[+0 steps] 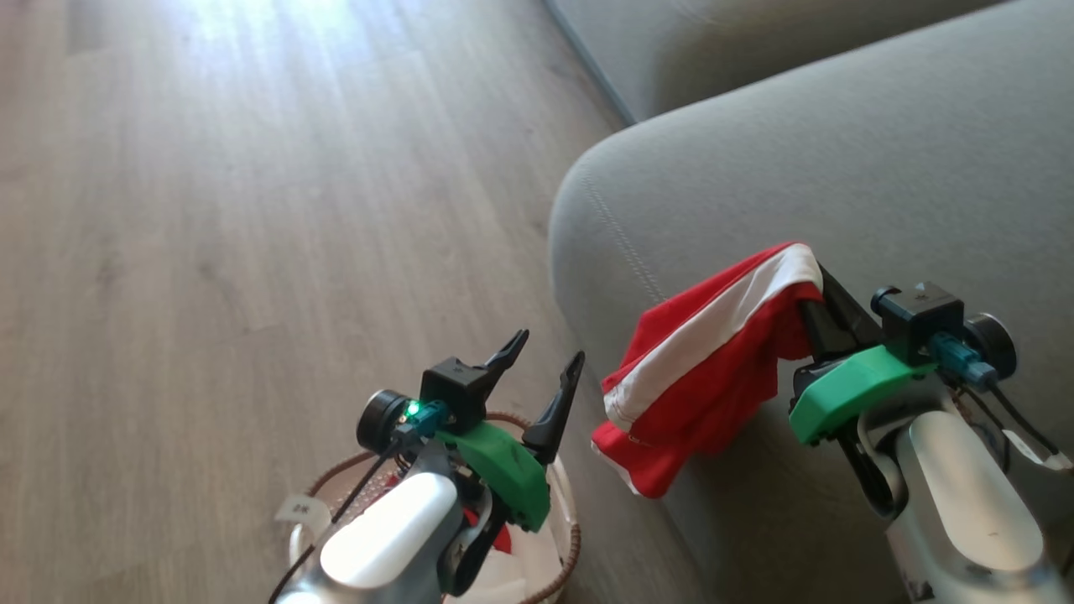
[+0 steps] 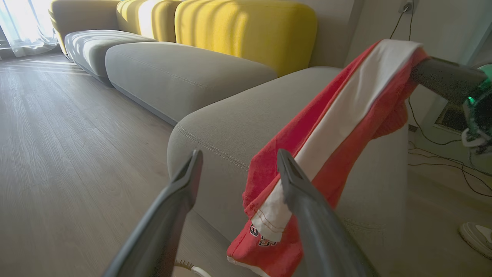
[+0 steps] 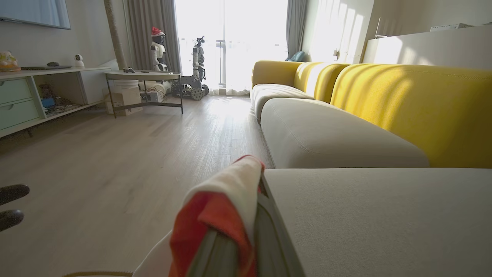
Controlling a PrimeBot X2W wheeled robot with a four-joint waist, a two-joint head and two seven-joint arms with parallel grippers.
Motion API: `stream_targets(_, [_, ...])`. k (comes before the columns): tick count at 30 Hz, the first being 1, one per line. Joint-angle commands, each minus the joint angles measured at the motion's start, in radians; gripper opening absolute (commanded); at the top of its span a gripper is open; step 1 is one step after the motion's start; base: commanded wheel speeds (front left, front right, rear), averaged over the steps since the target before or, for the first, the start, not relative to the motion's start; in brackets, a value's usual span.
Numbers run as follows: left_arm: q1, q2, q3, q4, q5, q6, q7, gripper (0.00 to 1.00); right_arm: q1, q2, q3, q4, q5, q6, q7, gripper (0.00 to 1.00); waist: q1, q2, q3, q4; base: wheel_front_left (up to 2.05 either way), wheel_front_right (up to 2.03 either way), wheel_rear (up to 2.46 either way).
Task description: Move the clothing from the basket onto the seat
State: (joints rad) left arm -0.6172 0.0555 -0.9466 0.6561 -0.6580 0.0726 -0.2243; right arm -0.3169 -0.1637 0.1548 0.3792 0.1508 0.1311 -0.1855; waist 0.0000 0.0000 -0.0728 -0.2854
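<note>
Right gripper [image 1: 826,304]: jaws clamped shut on the red shorts [image 1: 705,361], pinching them at one white-banded end; the rest of the cloth trails away from the jaws, down and to their left, across the rounded corner of the grey sofa [image 1: 839,168]; we cannot tell whether it rests on the cushion or hangs just clear of it. The hem furthest from the jaws dangles past the sofa's side, above the floor [image 1: 252,252].

Why held so: a pinch at one end lets the shorts hang long and flat rather than bunched; the jaws sit over the seat itself, so we judge the cloth is being carried inward for a drop on the cushion.

Left gripper [image 1: 547,352]: jaws wide apart, nothing between them; the basket [image 1: 574,537] lies beneath and behind the jaws, under the wrist; the dangling hem, with dark lettering on it, is just beside one finger in the left wrist view. A red scrap [image 1: 502,541] shows in the basket under the forearm; we judge more clothing waits there.

Step in hand: placing the shorts; not yet let go.

Risk, as we judge it: much of the cloth hangs off the corner; released here, it could slide to the floor; carry further over the seat first.
</note>
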Motion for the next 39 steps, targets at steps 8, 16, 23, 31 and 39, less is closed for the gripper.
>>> stream_targets(8, [-0.014,0.006,0.018,-0.075,0.005,0.025,-0.022,1.00,-0.002,-0.007,-0.004,-0.131,-0.004,0.000,0.031,0.00,0.0000,0.0000,0.039,-0.102,0.00,0.00,0.00])
stream_targets(16, [-0.010,0.004,0.001,-0.096,0.012,0.037,-0.022,1.00,-0.001,-0.003,-0.034,-0.183,0.005,0.000,0.065,0.00,0.0000,0.0000,0.061,-0.075,0.00,0.00,0.00])
stream_targets(23, [-0.019,0.020,-0.008,-0.106,0.031,0.051,-0.022,1.00,-0.181,-0.063,-0.044,-0.134,0.022,0.000,0.096,0.00,0.0000,0.0000,0.099,-0.011,0.00,0.00,0.00])
stream_targets(31, [-0.057,0.032,-0.018,-0.128,0.049,0.055,-0.012,1.00,-0.473,-0.165,-0.058,0.011,0.008,0.000,0.100,0.00,0.0000,0.0000,0.189,0.067,0.00,0.00,0.00])
stream_targets(39, [-0.119,0.067,-0.027,-0.194,0.087,0.065,0.002,1.00,-0.807,-0.286,-0.149,0.197,-0.039,0.000,0.092,0.00,0.0000,0.0000,0.328,0.156,0.00,0.00,0.00])
